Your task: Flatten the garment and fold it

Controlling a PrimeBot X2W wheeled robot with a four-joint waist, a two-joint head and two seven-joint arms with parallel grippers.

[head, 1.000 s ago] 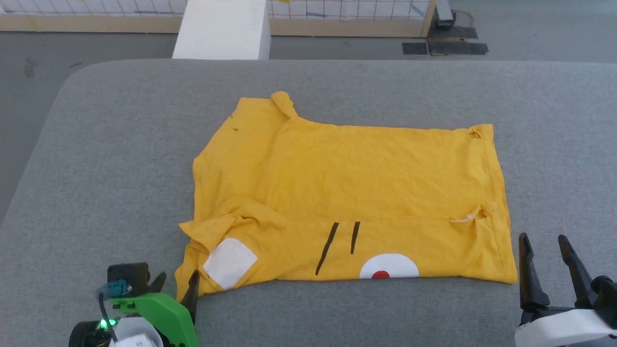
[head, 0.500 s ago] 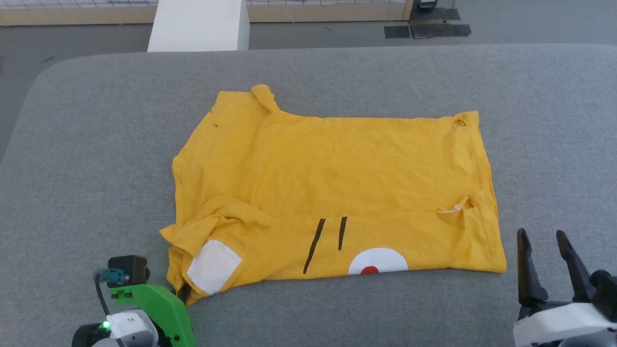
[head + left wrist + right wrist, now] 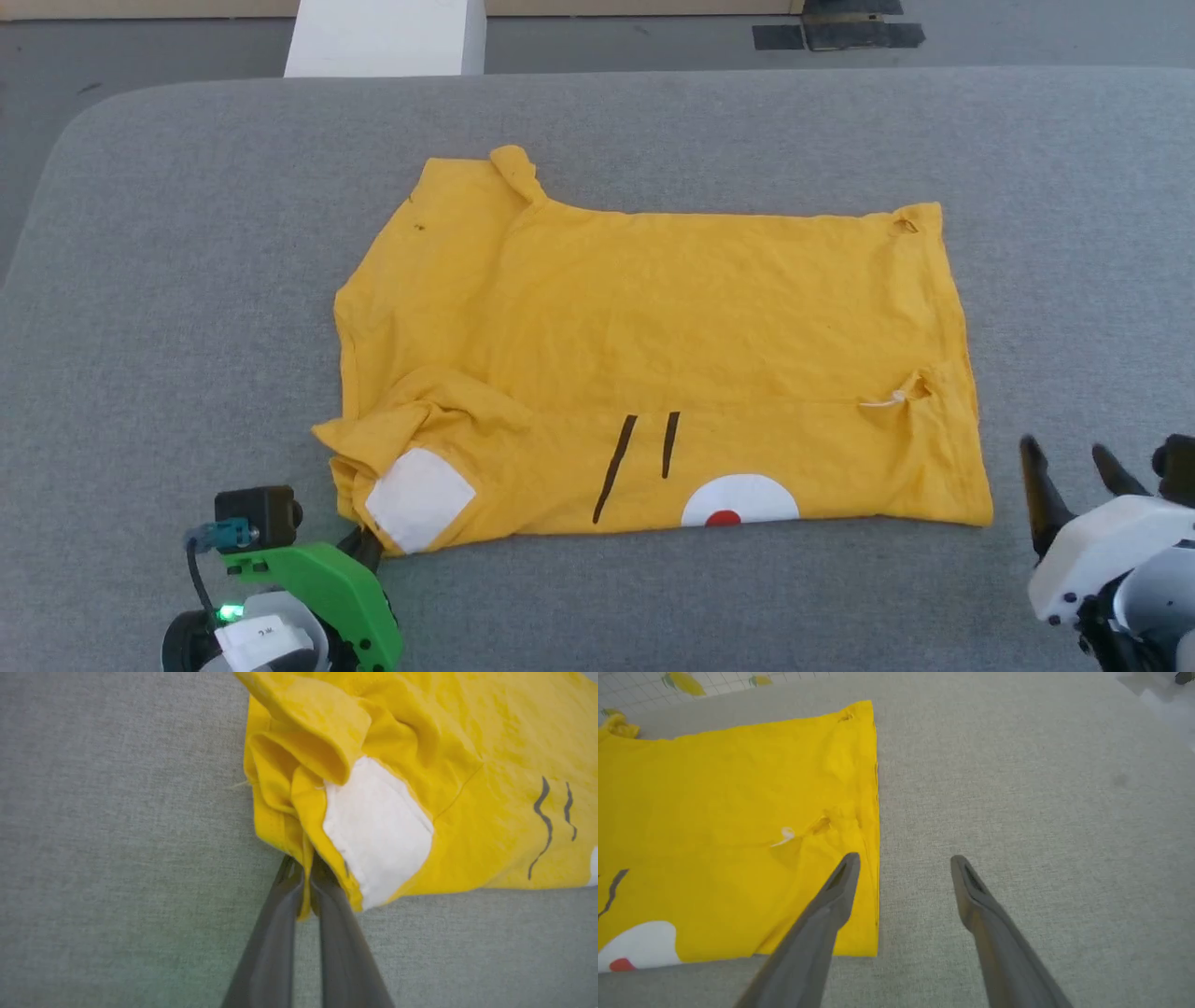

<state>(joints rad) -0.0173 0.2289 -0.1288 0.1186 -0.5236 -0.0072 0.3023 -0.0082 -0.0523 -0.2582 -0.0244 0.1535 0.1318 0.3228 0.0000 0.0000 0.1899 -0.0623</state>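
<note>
At far left, clamps the left gripper [image 3: 306,891] tight on the near-left corner of the garment [image 3: 653,345], with yellow cloth squeezed between the two dark fingers, just beside the white patch [image 3: 418,497]. Lies spread near the middle of the grey padded table [image 3: 187,280], sleeves toward the left and hem toward the right.

Looks only partly flattened on this left side: leaves the near sleeve [image 3: 401,415] crumpled and doubled over the body, with loose folds bunched above the pinch.

Further right, shows a mostly smooth yellow panel, with a near strip bearing two black whisker lines [image 3: 639,453] and a white round with a red dot [image 3: 739,501]. Reads either as a lengthwise fold already made or as cloth not yet straightened; cannot tell which.

At the right end, has the hem [image 3: 962,373] lying fairly straight, apart from a small pucker with a pale thread.

At far right, holds the right gripper [image 3: 1067,450] wide open and empty, just beside the hem's near corner, gripping nothing.

Judging by all this: flattening unfinished, the bunched sleeve to be drawn out first, most of the folding not yet done.
</note>
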